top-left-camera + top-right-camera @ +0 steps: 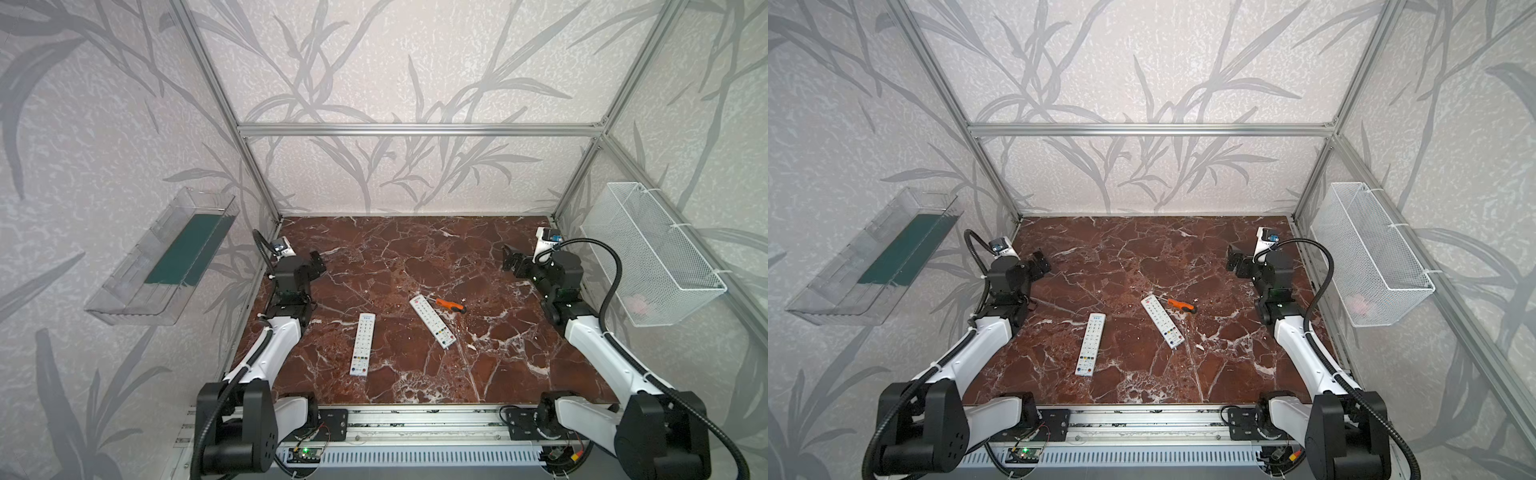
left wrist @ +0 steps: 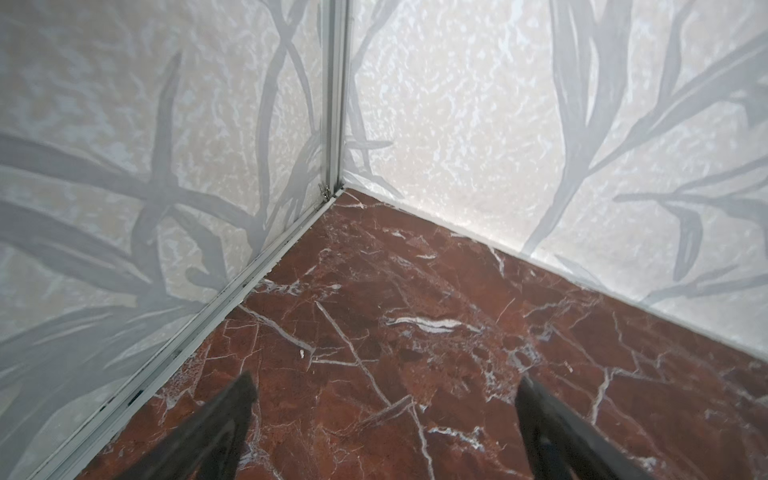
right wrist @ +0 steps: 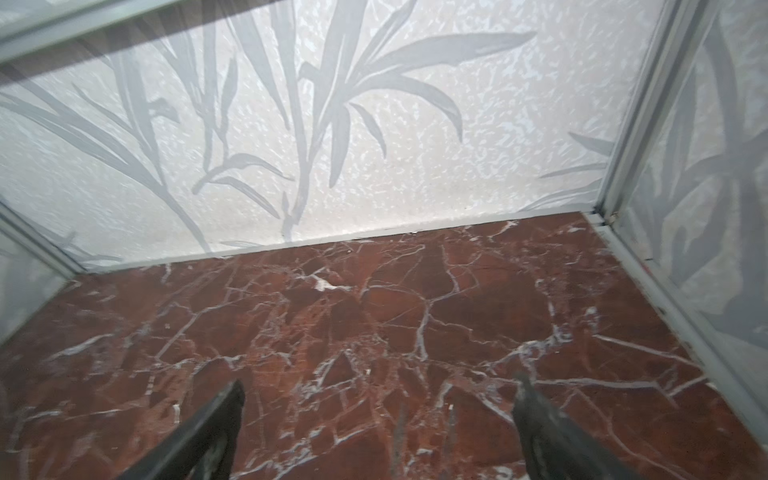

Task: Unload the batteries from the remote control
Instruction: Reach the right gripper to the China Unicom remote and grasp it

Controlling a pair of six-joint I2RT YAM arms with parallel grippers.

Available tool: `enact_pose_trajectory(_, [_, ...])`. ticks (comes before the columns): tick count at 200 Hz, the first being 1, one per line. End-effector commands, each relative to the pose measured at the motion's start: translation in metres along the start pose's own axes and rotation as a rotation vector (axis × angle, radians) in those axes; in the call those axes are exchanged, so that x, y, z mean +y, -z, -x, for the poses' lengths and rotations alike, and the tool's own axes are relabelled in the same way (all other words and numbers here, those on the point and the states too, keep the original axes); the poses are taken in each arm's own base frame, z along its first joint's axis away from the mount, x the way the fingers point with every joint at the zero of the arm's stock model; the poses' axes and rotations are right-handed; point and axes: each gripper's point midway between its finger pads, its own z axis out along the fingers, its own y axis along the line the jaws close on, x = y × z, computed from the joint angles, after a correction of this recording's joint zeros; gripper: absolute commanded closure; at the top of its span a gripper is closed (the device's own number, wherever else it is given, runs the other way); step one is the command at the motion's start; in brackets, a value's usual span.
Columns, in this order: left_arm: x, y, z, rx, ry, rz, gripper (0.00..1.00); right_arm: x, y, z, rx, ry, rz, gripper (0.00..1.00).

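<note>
Batteries hidden. Left remote (image 1: pixel 363 345) and right remote (image 1: pixel 432 321) lie button-side up, mid marble table (image 1: pixel 415 257). Orange-handled screwdriver (image 1: pixel 451 305) just beside right remote's far end. Left gripper (image 1: pixel 318 264) and right gripper (image 1: pixel 510 258) well apart from remotes, fingers wide, holding nothing.

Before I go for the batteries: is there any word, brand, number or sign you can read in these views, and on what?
Nothing can be read in any view.
left remote: button marks and a bluish mark at its far end, too small to read.
right remote: button marks, too small to read.
screwdriver: no lettering can be made out.
Both wrist views: no text, only patterned wall and table.
</note>
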Motion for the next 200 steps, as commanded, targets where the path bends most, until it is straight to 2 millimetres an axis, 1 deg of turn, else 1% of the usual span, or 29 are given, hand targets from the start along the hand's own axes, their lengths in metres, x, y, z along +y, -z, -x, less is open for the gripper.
enact_pose_trajectory(1, [-0.004,0.019,-0.022,0.185,0.113,-0.027,0.01,0.039,0.007,-0.057,0.345,-0.186,0.194,0.01])
enact_pose_trajectory(8, [-0.015,0.026,-0.025,0.224,0.149,-0.082,0.03,0.051,0.011,-0.07,0.423,-0.192,0.218,0.01])
enact_pose_trajectory(17, [-0.03,0.034,-0.032,0.278,0.187,-0.155,0.04,0.07,0.018,-0.085,0.512,-0.151,0.255,0.01])
enact_pose_trajectory(24, [-0.039,0.041,-0.038,0.314,0.213,-0.195,0.04,0.085,0.026,-0.098,0.584,-0.087,0.266,0.01])
enact_pose_trajectory(36, [-0.05,0.052,-0.052,0.375,0.25,-0.24,0.03,0.1,0.04,-0.119,0.699,0.057,0.232,0.01])
enact_pose_trajectory(45, [-0.062,0.062,-0.062,0.417,0.244,-0.286,0.03,0.116,0.049,-0.134,0.776,0.146,0.255,0.01])
enact_pose_trajectory(55, [-0.073,0.074,-0.075,0.47,0.215,-0.318,0.03,0.129,0.057,-0.149,0.854,0.203,0.273,0.01])
enact_pose_trajectory(68, [-0.091,0.089,-0.088,0.532,0.184,-0.395,0.03,0.149,0.064,-0.171,0.953,0.268,0.316,0.01])
enact_pose_trajectory(79, [-0.104,0.101,-0.097,0.586,0.181,-0.474,0.03,0.162,0.066,-0.184,1.01,0.35,0.32,0.01])
enact_pose_trajectory(89, [-0.11,0.11,-0.105,0.637,0.188,-0.514,0.03,0.171,0.065,-0.195,1.048,0.438,0.311,0.01])
enact_pose_trajectory(98, [-0.109,0.114,-0.112,0.678,0.2,-0.517,0.02,0.175,0.063,-0.204,1.084,0.5,0.289,0.01])
enact_pose_trajectory(113, [-0.113,0.124,-0.118,0.72,0.202,-0.564,0.02,0.185,0.058,-0.217,1.155,0.548,0.287,0.01])
enact_pose_trajectory(115, [-0.114,0.125,-0.119,0.725,0.201,-0.569,0.02,0.186,0.057,-0.217,1.154,0.554,0.287,0.01])
enact_pose_trajectory(117, [-0.114,0.126,-0.119,0.728,0.202,-0.573,0.02,0.185,0.055,-0.223,1.172,0.562,0.279,0.01])
enact_pose_trajectory(122, [-0.114,0.128,-0.12,0.735,0.203,-0.579,0.02,0.184,0.051,-0.229,1.185,0.582,0.261,0.01])
enact_pose_trajectory(138, [-0.11,0.132,-0.124,0.738,0.2,-0.578,0.02,0.183,0.042,-0.242,1.218,0.619,0.24,0.0])
enact_pose_trajectory(148, [-0.107,0.132,-0.127,0.737,0.2,-0.568,0.01,0.182,0.037,-0.25,1.238,0.626,0.231,0.02])
enact_pose_trajectory(169, [-0.104,0.131,-0.133,0.747,0.198,-0.558,0.01,0.182,0.026,-0.26,1.246,0.627,0.21,0.04])
enact_pose_trajectory(200, [-0.107,0.129,-0.135,0.772,0.178,-0.56,0.01,0.181,0.014,-0.27,1.244,0.634,0.187,0.08])
